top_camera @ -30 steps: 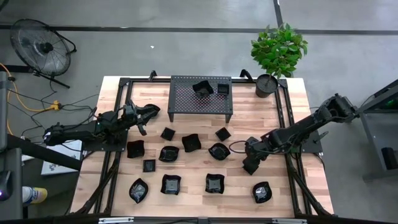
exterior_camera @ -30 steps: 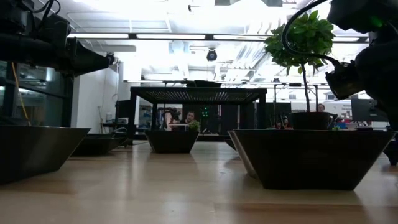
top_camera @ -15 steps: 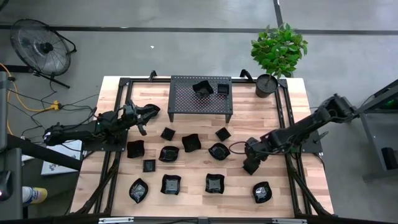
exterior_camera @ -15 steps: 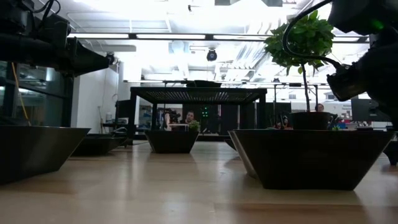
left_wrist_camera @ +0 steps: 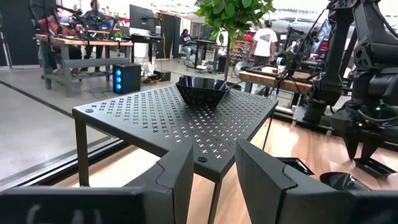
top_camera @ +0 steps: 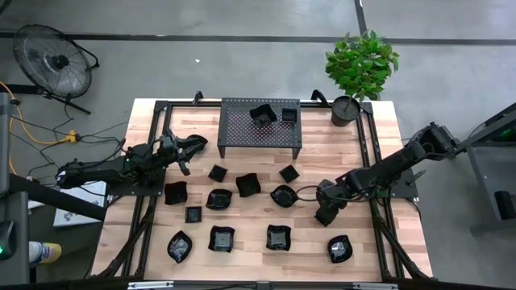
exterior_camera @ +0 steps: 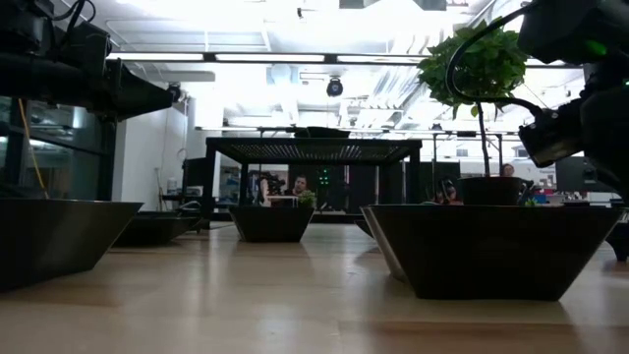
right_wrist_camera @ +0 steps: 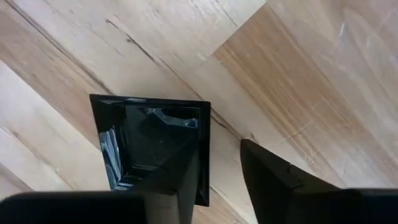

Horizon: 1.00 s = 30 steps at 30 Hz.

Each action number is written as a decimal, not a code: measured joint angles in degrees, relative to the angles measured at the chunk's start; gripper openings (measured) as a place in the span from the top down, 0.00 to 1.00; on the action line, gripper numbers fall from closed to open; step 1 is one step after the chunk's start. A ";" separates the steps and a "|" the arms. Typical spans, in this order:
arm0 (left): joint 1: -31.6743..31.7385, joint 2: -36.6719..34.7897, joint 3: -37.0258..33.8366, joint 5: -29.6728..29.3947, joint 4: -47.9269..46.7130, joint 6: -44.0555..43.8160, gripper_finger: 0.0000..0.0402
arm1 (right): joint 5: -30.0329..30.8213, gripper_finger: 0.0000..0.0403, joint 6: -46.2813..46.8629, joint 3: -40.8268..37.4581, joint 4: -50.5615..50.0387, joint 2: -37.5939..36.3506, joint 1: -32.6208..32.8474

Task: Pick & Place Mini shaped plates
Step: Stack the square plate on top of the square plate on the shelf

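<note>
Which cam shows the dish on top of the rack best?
Left wrist view: the dish sits close and unobstructed on the rack. High view shows it small from above; low view shows only its rim; right wrist view misses it.

1. The high view looks straight down on the whole pale wooden table (top_camera: 387,129), from well above.
2. The low view sits at tabletop height, facing level across the wood; glossy black dishes (exterior_camera: 491,246) loom close in the lower frame.
3. The left wrist view looks forward and level, close to the black perforated metal rack (left_wrist_camera: 180,118) at frame centre; the high and low views share this rack.
4. The right wrist view points steeply down, very near a square glossy black dish (right_wrist_camera: 149,143).
</note>
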 joint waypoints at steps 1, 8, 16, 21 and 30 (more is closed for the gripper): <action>0.01 0.01 0.00 0.01 0.00 0.00 0.71 | -0.22 0.74 0.00 0.00 0.00 0.00 -0.02; -0.01 -0.01 0.01 -0.01 0.00 -0.01 0.71 | -1.57 0.90 -0.50 -0.02 -0.11 0.00 -0.02; 0.00 0.00 0.02 0.00 0.00 -0.02 0.71 | -2.82 0.98 -0.50 0.22 0.04 -0.07 -0.02; 0.01 0.01 0.02 0.01 0.00 0.00 0.71 | -3.41 0.99 -0.91 1.77 -0.39 -0.07 -0.02; 0.00 0.00 0.01 -0.01 0.00 0.00 0.71 | -2.23 0.99 -2.18 8.74 -10.45 -0.15 -0.46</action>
